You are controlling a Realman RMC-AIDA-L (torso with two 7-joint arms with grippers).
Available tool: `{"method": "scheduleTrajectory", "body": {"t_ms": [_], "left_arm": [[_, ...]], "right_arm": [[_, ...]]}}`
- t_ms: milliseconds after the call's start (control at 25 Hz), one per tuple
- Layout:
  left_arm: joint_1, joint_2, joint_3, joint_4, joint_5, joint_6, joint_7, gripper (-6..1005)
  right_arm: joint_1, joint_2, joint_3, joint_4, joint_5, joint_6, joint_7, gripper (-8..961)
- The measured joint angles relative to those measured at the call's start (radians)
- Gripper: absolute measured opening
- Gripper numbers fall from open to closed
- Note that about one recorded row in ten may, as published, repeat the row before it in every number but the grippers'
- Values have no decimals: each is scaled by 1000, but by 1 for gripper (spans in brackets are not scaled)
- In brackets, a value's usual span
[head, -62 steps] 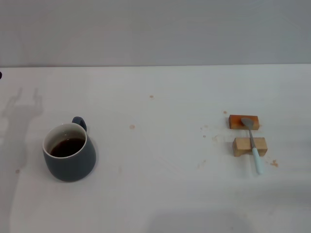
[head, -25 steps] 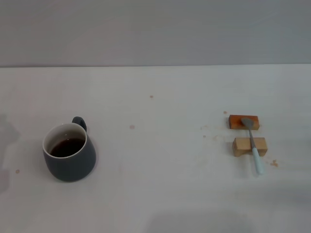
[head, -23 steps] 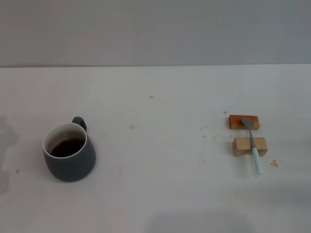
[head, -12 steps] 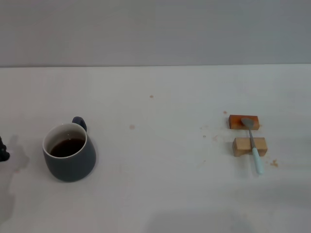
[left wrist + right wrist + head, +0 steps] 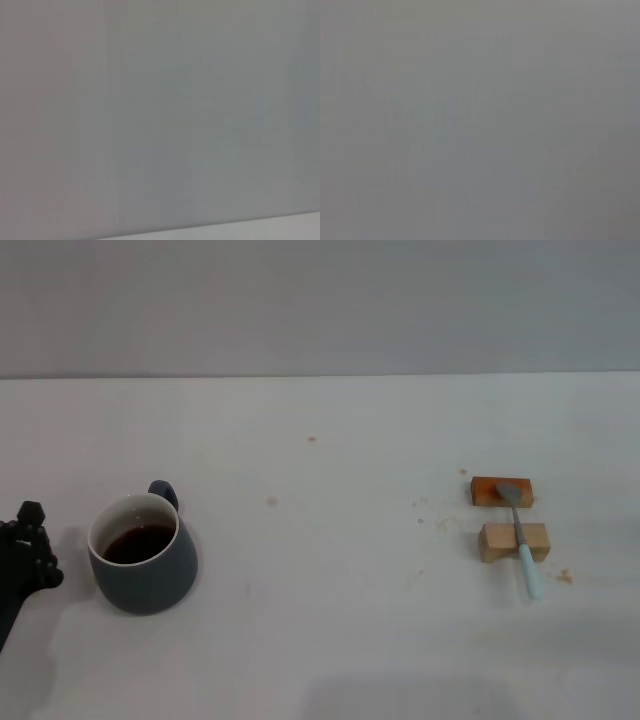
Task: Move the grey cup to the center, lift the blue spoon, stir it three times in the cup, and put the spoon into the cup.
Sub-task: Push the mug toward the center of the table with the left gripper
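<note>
Head view: the left gripper (image 5: 25,558) sits at the frame's left edge, just beside the rounded slate-grey ceramic cup (image 5: 143,554) of dark liquid on the white tabletop (image 5: 330,620); whether its fingers are released or clenched cannot be told. Well to the right, the slim silver spoon with pale-blue handle (image 5: 520,536) lies across two small wooden blocks (image 5: 511,541). Both wrist views show only blank grey.

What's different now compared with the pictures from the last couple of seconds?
The left hand has come into the head view from the left edge and now sits beside the grey cup, apart from it and holding nothing. The cup has not moved. The blue spoon lies as before across the two wooden blocks on the table. The right hand is out of view.
</note>
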Motion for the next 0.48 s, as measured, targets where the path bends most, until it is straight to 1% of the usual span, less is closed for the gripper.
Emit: {"method": "scheduleTrajectory", "body": {"t_ms": [240,400,480], "left_arm": [[-3,1,33,-16,-1,-3,0,-2],[-5,1,36,-18,-1,-4,0,-2],[-13,0,54,-39,-1,-11,0,-2]], "right_arm": [[-5,-1,0,9,0,10,-3,738],[-11,-2,0,16,-1,13,-5,738],[-17,-2,0,22,-2,13,-6,738]]}}
